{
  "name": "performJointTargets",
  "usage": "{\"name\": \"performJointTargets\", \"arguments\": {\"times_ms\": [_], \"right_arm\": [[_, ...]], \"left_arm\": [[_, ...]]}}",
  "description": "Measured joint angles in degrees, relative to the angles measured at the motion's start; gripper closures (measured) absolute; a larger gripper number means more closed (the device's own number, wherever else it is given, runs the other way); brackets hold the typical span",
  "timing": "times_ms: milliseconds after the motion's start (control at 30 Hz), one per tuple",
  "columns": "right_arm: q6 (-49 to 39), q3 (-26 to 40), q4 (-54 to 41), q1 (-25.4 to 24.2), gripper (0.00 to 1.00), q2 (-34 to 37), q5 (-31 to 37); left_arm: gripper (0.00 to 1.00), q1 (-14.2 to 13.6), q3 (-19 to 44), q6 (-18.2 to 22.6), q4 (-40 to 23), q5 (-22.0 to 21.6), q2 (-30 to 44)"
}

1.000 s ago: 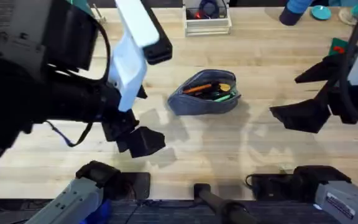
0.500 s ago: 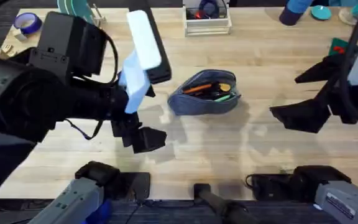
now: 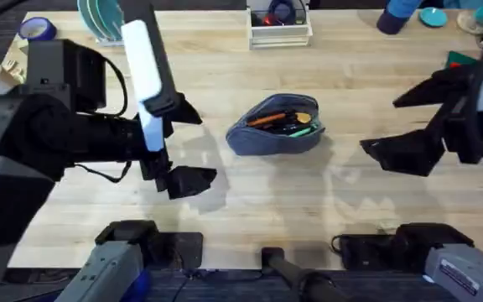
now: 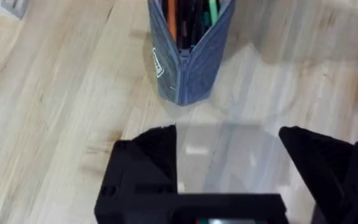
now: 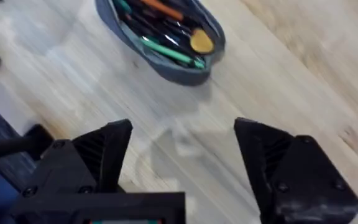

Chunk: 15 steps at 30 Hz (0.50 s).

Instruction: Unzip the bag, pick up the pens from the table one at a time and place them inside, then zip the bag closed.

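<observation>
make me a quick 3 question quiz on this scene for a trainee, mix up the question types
1. True or false: the bag is zipped shut.
2. Multiple choice: where are the pens? A) scattered on the table B) inside the bag C) held in the right hand
3. Short answer: what state are the left hand and the right hand in, and does either touch the bag?

Key:
1. False. It lies open, its contents showing.
2. B. Orange, green and dark pens sit inside the open bag.
3. Both are open and empty, one on each side of the bag, neither touching it.
</observation>
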Motion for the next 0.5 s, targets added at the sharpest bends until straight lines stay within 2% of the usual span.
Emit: {"name": "performJointTargets", "arguments": {"times_ms": [233, 500], "right_arm": [[0.05, 0.00, 1.32, 0.00, 0.004, 4.62, -9.21], [0.36, 0.00, 2.09, 0.00, 0.004, 14.73, -20.42]], "left_arm": [[0.006, 3.70, -5.43, 1.79, 4.86, 5.60, 0.00], [0.006, 4.05, -6.16, 2.24, 6.35, 8.61, 0.00]]}}
